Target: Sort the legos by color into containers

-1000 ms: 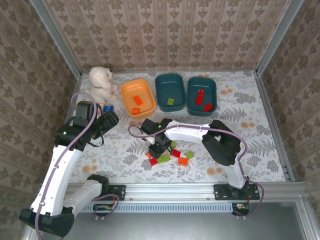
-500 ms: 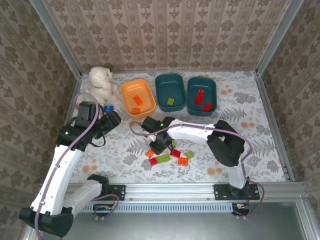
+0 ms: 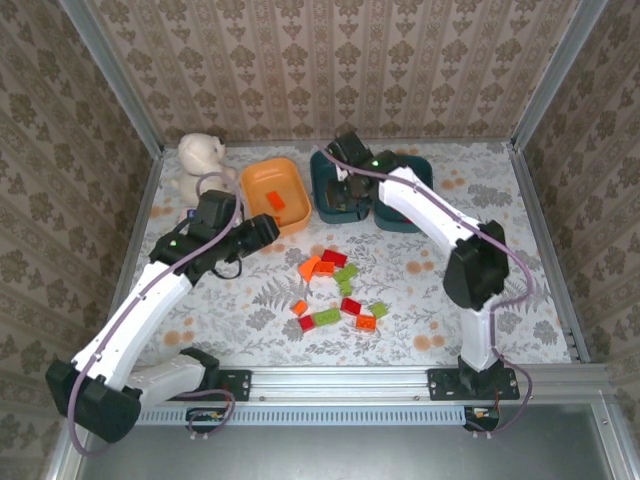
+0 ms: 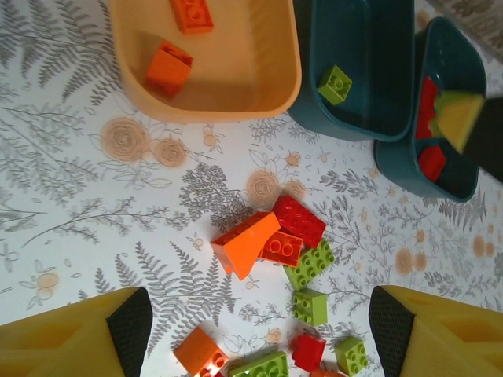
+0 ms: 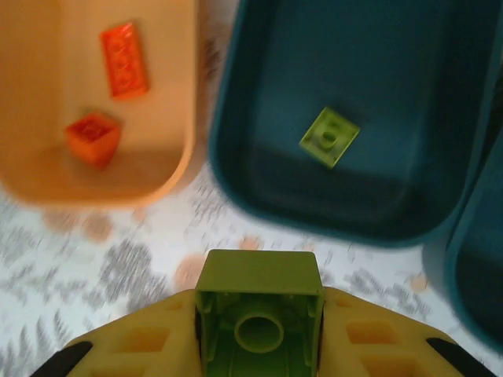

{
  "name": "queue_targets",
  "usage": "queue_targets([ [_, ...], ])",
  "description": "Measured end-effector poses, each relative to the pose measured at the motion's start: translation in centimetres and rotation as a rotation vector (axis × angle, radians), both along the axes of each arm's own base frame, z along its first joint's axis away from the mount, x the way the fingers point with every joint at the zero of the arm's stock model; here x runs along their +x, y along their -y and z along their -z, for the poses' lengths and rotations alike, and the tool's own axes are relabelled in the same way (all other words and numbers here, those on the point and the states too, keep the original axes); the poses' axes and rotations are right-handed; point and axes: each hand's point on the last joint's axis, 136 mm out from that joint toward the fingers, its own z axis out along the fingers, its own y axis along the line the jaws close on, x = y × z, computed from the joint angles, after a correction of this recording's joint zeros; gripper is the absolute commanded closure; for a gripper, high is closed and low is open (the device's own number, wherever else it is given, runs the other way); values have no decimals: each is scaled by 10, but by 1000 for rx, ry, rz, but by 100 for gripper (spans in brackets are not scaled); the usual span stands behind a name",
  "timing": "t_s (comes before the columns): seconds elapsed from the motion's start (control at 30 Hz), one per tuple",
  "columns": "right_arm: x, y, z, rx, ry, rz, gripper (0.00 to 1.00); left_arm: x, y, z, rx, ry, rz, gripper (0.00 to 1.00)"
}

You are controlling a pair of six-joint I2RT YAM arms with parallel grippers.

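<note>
We see the right gripper (image 5: 261, 338) squeezed shut on one light green brick (image 5: 259, 283). Its two yellow fingers (image 5: 157, 349) press on the sides of the brick. From above, this gripper is up over the middle teal tub (image 5: 377, 71). One small green brick (image 5: 328, 136) lies flat on the floor of that tub.

The three tubs stand in a row along the far edge of the tabletop (image 3: 520, 270). The orange tub (image 5: 177, 94) is on the left, just beside the middle one. It has two orange bricks (image 5: 124, 59) in it, one long and one short. The right teal tub (image 4: 456, 63) touches the middle one on the other side. We can see red bricks (image 4: 431, 161) inside it.

The left gripper (image 4: 255, 334) is wide open and has nothing in it. It hangs above the tabletop, near the front of the orange tub.

The loose bricks (image 3: 335, 290) lie in the middle of the tabletop, toward the near edge. They are red, orange and green, and some touch each other.

A white plush toy (image 3: 200, 165) sits in the far left corner.
</note>
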Motion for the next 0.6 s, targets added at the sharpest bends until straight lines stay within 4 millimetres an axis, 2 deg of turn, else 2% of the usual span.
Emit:
queue_targets([
  [0.17,40,13,50,-54,-101,101,68,9,19,0,-5,7,37,24],
  [0.23,46,21,72,-84,-144,133,68,10,24,0,-6,10,47,24],
  [0.33,44,33,95,-125,-210,171,67,10,30,-1,-8,12,62,24],
  [0.6,49,39,109,-158,-247,206,66,11,31,0,-7,12,64,24],
])
